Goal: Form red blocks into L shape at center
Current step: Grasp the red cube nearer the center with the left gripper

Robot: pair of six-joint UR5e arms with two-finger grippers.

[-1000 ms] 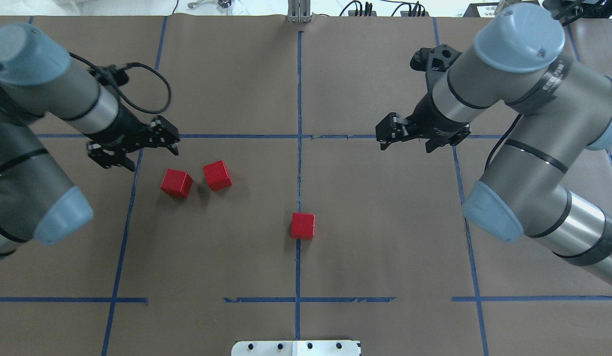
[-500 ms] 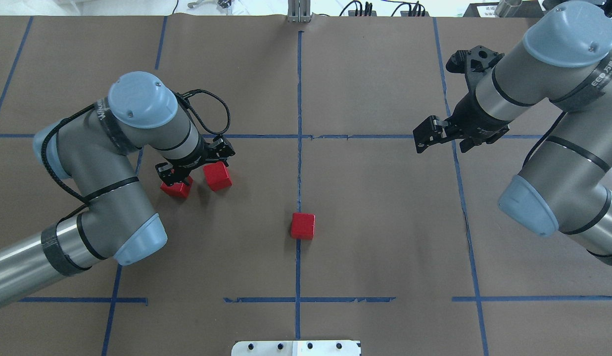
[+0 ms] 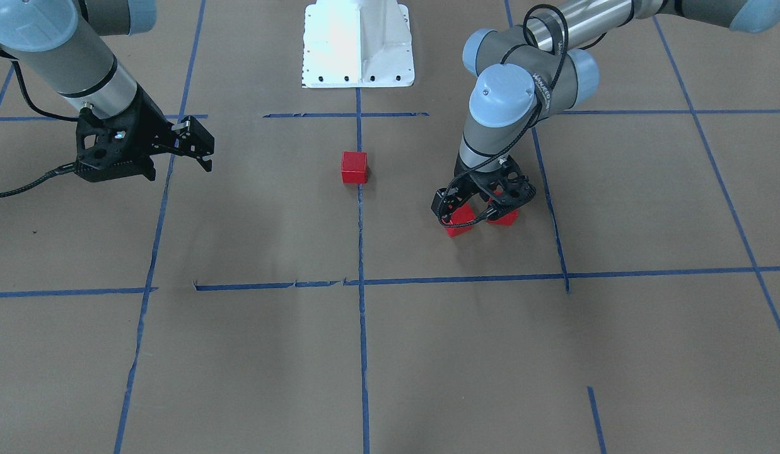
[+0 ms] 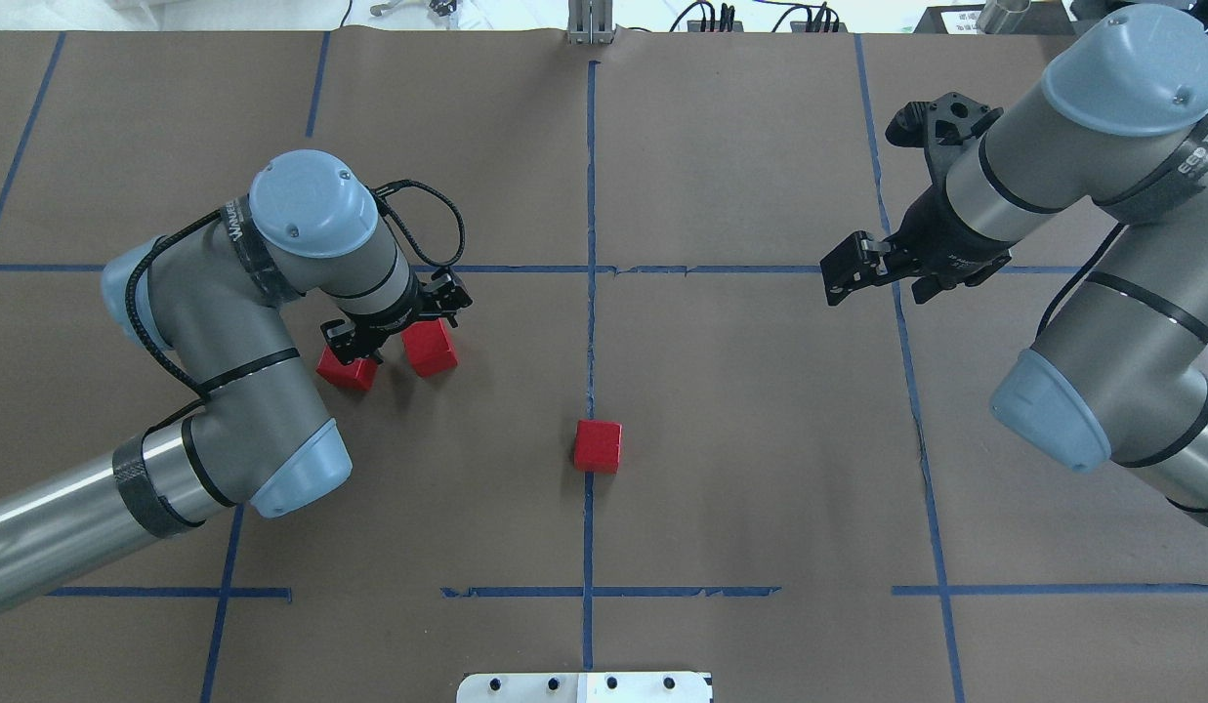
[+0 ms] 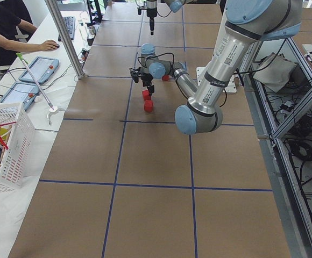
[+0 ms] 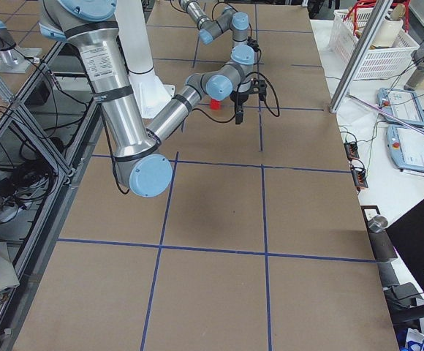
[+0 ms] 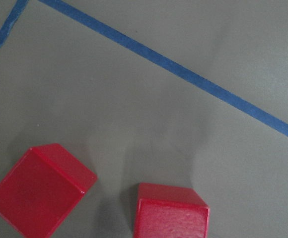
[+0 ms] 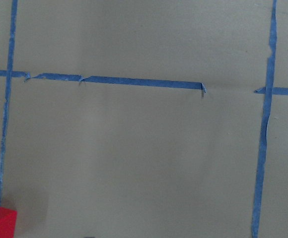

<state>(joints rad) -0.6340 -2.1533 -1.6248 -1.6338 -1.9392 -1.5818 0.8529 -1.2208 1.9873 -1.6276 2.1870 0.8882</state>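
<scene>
A: Over at the worktop's (image 4: 760,439) left, the left hand (image 3: 483,205) hangs open above two red blocks (image 4: 430,349).
B: Third block (image 4: 598,445) sits on the centre tape line (image 4: 591,176); right hand (image 4: 840,276) open, well away.

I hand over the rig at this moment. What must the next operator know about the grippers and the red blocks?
Left gripper: open, low over two red blocks, holding nothing.
Right gripper: open, empty, far from the blocks.
Third block sits on the centre tape line; the two others lie apart on the robot's left side.
Done: nothing joined yet.
Left to do: bring both side blocks to the centre block and form the L.
</scene>
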